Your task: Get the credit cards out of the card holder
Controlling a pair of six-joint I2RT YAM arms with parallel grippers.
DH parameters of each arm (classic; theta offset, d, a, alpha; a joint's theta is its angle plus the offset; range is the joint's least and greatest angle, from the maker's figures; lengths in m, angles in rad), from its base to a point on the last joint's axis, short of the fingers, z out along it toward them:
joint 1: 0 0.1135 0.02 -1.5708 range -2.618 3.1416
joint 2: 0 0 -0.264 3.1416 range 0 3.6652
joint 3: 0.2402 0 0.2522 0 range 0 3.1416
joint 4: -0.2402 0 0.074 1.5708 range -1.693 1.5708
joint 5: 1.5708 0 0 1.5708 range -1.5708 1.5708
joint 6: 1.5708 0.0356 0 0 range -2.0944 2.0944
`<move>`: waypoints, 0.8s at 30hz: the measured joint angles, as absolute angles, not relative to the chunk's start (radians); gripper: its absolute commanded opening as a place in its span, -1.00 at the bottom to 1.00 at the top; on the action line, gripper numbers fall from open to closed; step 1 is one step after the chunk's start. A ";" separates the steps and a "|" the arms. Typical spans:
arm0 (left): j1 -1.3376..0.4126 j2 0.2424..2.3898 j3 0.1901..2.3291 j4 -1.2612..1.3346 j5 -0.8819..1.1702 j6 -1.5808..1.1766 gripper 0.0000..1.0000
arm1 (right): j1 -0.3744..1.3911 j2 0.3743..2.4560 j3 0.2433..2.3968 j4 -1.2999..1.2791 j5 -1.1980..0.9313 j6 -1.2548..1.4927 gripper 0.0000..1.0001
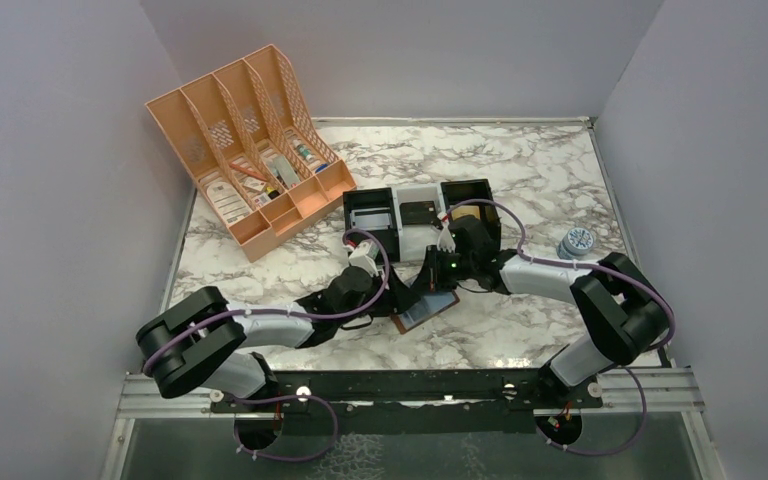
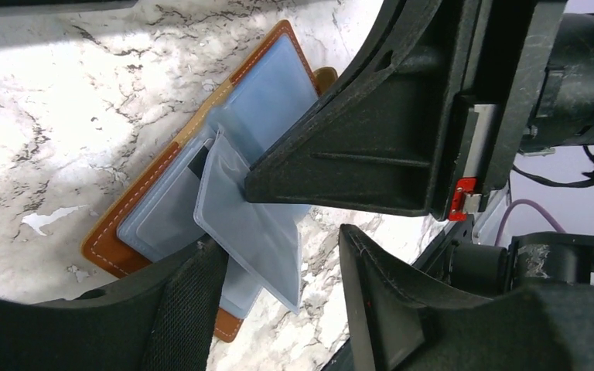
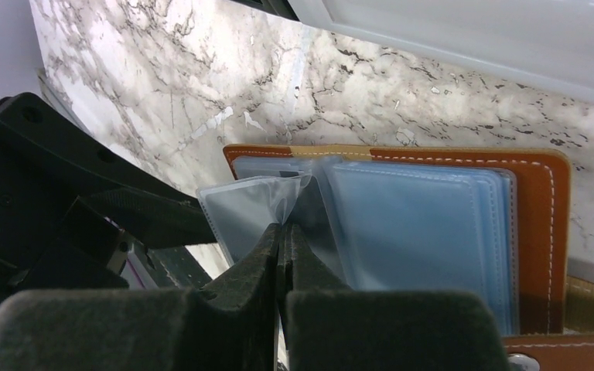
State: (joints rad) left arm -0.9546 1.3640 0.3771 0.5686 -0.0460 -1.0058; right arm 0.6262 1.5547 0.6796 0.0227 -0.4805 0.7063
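Card holder [image 1: 428,310] lies spread open on the marble table [image 1: 530,170], about centre in the top view. It's just at 6 o'clock of the black-and-white trays [image 1: 420,212], and the orange organizer [image 1: 250,165] is off at 10 o'clock.

My right gripper [image 3: 282,232] comes in from 2 o'clock with its fingers pressed together. They nip the clear pocket flap [image 3: 298,193] at its puckered corner and hold it up off the blue-grey pocket stack.

My left gripper [image 2: 280,243] comes in from 9 o'clock with its fingers apart, one on either side of a pale grey leaf [image 2: 240,209]. In the left wrist view that leaf pokes out of the holder toward 5 o'clock, past the brown edge. I see no contact between my pads and the leaf.

The leaf is the same clear pocket flap my right gripper holds, not one of the credit cards.

Progress, my read:
- Done: holder open, a pocket pinched and lifted.
- Not done: no card lies free on the marble in any view, so I count zero extracted.
- Left: clamp my left fingers on the leaf, hold it while my right lets go, draw out any card inside, set that down, and repeat for each remaining pocket. I can't see how many are loaded.
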 measured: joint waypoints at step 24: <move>-0.958 1.363 0.369 0.465 -0.089 -1.083 -0.97 | 0.620 1.419 0.715 -0.218 -0.108 0.568 -0.17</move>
State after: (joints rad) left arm -0.9577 1.3628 0.3691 0.4648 -0.0887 -1.0828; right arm 0.6197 1.4193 0.7155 -0.2184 -0.1081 0.5678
